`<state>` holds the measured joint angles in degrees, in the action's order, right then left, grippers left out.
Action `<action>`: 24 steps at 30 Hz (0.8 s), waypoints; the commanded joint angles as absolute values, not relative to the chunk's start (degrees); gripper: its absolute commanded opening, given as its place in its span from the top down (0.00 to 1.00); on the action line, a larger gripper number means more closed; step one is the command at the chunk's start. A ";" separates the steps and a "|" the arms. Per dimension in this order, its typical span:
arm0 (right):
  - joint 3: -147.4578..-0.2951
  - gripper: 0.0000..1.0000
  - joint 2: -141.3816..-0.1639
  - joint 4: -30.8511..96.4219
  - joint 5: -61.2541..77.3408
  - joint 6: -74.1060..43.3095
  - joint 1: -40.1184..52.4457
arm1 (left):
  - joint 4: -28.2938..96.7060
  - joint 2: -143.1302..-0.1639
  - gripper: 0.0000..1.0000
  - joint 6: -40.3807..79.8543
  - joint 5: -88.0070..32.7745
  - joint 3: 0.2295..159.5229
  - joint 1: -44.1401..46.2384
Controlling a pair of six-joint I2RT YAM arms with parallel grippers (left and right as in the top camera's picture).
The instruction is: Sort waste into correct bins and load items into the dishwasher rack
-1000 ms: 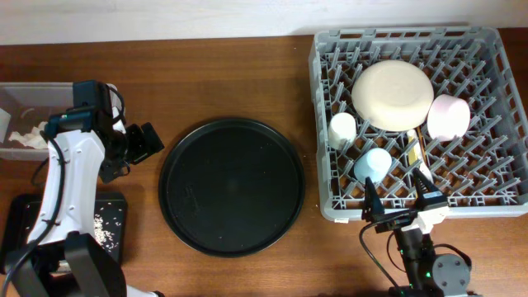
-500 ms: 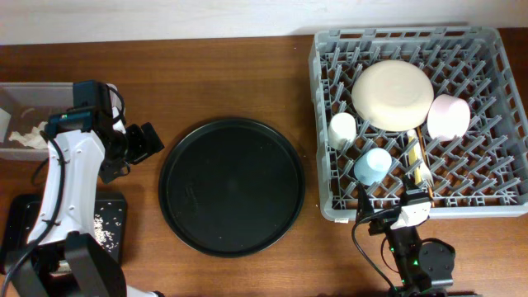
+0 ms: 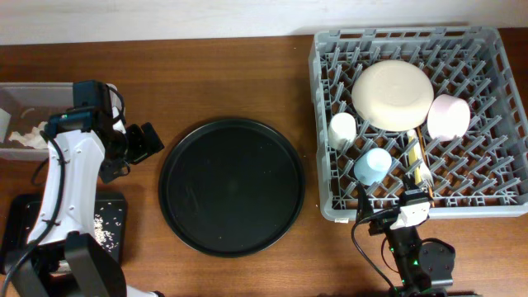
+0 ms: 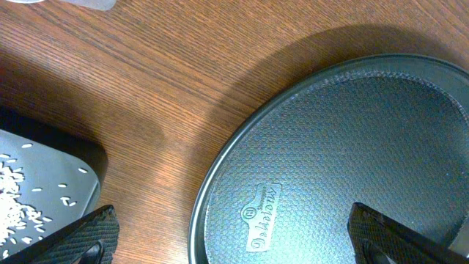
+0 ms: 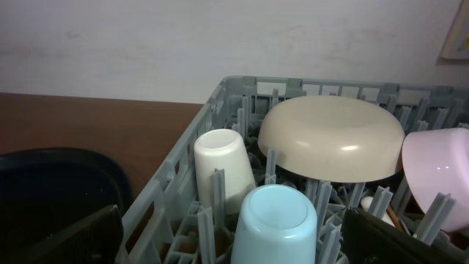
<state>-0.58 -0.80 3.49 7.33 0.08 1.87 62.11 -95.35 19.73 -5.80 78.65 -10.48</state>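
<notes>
Grey rack (image 5: pixel 173 176) pegs kept the bowl (image 5: pixel 333 136), white cup (image 5: pixel 222 165) and blue cup (image 5: pixel 275 220) upturned, likely for washing, ahead of the spread, empty right jaws; the left jaws gaped above the round tray (image 4: pixel 352 161).

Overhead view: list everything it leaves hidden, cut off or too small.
Clear tub: cut by the left frame edge; contents unclear.
Shallow black tray: middle hidden under the left arm.
Cutlery in the rack: too small to tell pieces apart.
</notes>
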 commanded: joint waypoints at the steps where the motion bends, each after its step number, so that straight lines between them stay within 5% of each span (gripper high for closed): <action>1: -0.32 0.02 -0.21 3.90 6.81 0.21 2.20 | 62.15 -94.91 0.01 19.86 -6.20 79.07 -10.55; 10: -0.32 0.02 -0.21 3.90 6.81 0.21 2.20 | 62.17 -91.53 0.00 19.86 -6.20 79.07 -10.24; 24: -0.32 0.02 -0.21 3.90 6.81 0.21 2.20 | 62.17 -52.38 0.01 19.86 -6.20 79.07 -4.60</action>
<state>-0.58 -0.78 3.49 7.31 0.05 1.87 62.33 -56.49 19.73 -5.78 78.65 -7.35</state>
